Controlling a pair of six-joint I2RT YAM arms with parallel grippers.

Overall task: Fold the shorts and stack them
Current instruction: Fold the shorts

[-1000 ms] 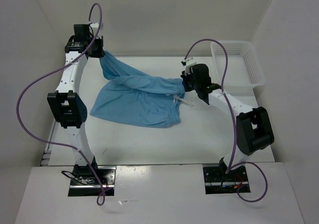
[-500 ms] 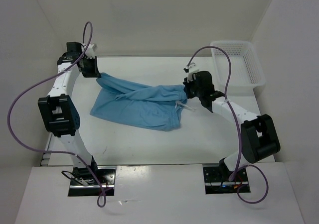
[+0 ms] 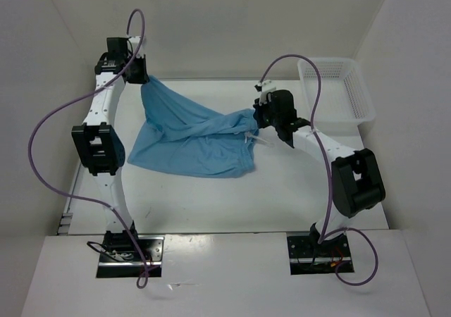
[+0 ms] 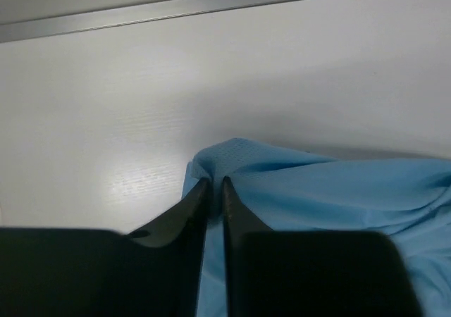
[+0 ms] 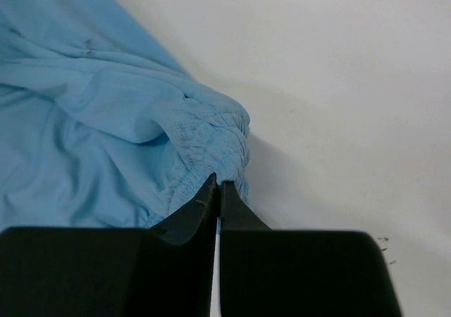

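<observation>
1. Left gripper [image 4: 215,182] – far left, jaws nearly closed, apparently pinching a corner of the shorts [image 3: 190,144].
2. Right gripper [image 5: 217,183] – fully closed, clamping the waistband [image 5: 211,130], centre-right.
3. Advised: keeping the cloth taut, lowering both ends together.

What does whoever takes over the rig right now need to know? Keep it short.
Left gripper: pinching a corner of the shorts, raised at the far left.
Right gripper: shut on the gathered waistband at the right end.
Shorts: strung between both arms, the near part lying rumpled on the table. White basket at far right.
Done: both ends grasped.
Left: no neat fold yet, nothing stacked.
</observation>
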